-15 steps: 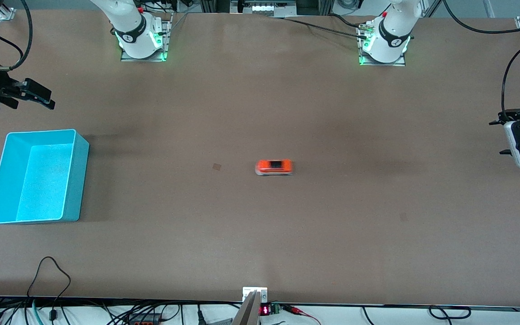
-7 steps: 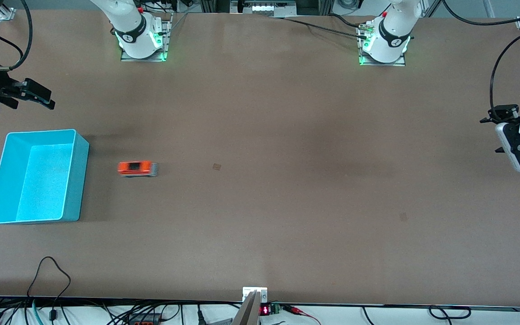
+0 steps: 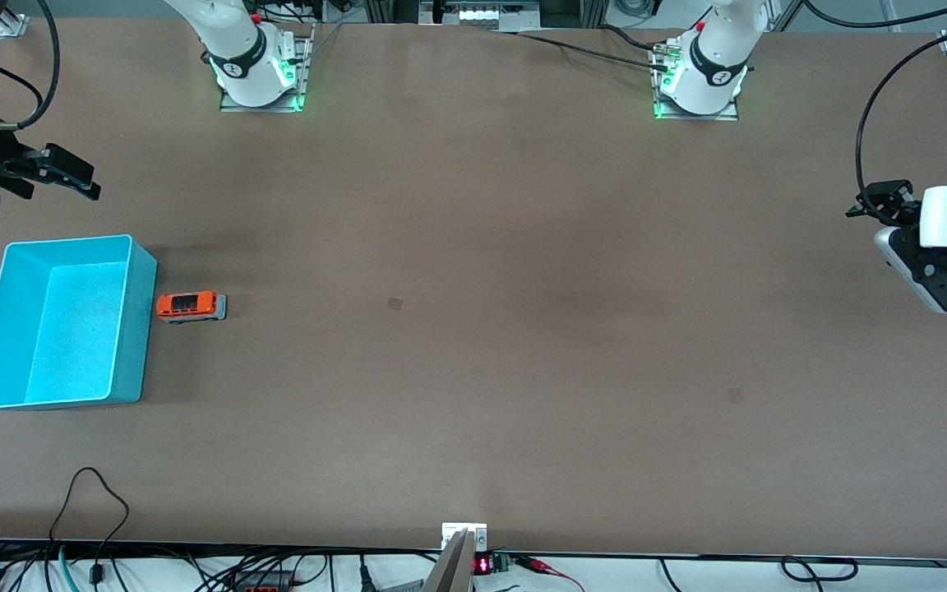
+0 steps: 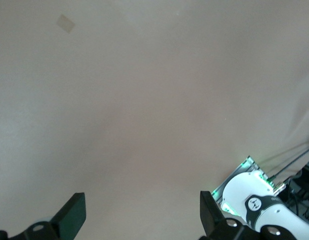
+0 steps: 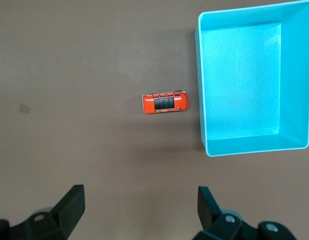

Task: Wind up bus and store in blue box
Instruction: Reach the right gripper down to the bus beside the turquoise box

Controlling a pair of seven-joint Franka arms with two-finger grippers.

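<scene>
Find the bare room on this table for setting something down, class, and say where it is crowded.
Bare tabletop stretches from the bus toward the left arm's end. It is crowded only where the bus sits beside the blue box, at the right arm's end.

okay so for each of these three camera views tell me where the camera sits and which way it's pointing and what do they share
Front view: high across the table, looking down at both arm bases, the right gripper, the left gripper, the blue box and the bus.
Left wrist view: on the left arm, facing bare table; its fingertips and an arm base show.
Right wrist view: looking straight down over bus and box; own fingertips show.
Shared: front and right wrist views both show bus beside box.
</scene>
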